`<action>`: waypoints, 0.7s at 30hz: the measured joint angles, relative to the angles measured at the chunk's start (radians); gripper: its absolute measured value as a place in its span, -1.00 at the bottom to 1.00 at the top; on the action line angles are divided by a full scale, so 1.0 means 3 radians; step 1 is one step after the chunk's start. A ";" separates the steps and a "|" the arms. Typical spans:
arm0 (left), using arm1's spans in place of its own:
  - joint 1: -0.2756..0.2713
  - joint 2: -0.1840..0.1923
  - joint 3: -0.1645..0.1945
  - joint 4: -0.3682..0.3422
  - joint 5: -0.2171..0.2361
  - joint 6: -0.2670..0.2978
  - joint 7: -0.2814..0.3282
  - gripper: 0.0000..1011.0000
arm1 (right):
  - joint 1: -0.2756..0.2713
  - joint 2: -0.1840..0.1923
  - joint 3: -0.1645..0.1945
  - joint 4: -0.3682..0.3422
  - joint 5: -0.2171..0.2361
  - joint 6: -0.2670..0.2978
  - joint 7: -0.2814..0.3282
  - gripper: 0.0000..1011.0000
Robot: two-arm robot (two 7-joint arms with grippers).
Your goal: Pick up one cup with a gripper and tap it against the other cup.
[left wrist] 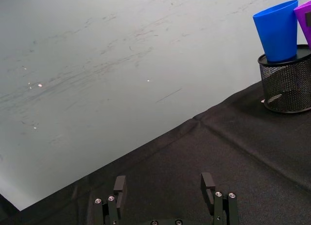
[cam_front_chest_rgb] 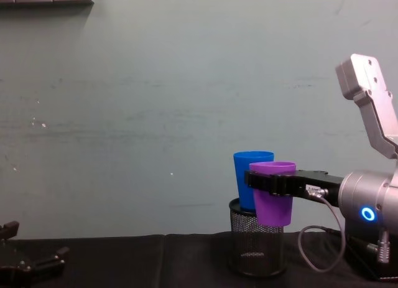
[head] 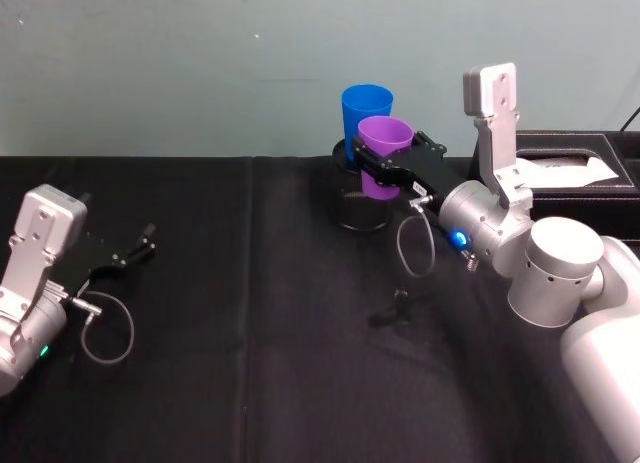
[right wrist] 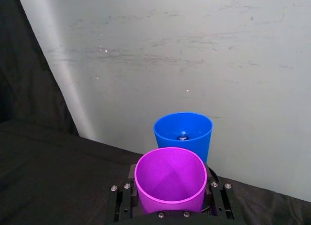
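Note:
The purple cup (head: 385, 143) hangs upright in the air, my right gripper (head: 376, 169) shut on its sides. In the chest view the purple cup (cam_front_chest_rgb: 273, 204) is held by the right gripper (cam_front_chest_rgb: 264, 183) just in front of the blue cup (cam_front_chest_rgb: 251, 176). The blue cup (head: 365, 111) stands on top of a black wire-mesh holder (head: 352, 205) near the wall. The two rims are very close; I cannot tell whether they touch. In the right wrist view the purple cup (right wrist: 170, 179) sits right before the blue cup (right wrist: 183, 132). My left gripper (head: 140, 247) rests open at the table's left.
A black box (head: 575, 148) with white tissue stands at the back right. A small black object (head: 398, 308) lies on the black cloth in front of the holder. The wall rises directly behind the cups.

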 joint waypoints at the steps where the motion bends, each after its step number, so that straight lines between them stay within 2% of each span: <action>1: 0.0000 0.0000 0.0000 0.0000 0.0000 0.0000 0.0000 0.98 | 0.0000 0.0000 0.0000 0.0000 0.0000 0.0000 0.0000 0.44; 21: 0.0000 0.0000 0.0000 0.0000 0.0000 0.0000 0.0000 0.98 | 0.0000 0.0000 0.0000 0.0000 0.0000 0.0000 0.0000 0.44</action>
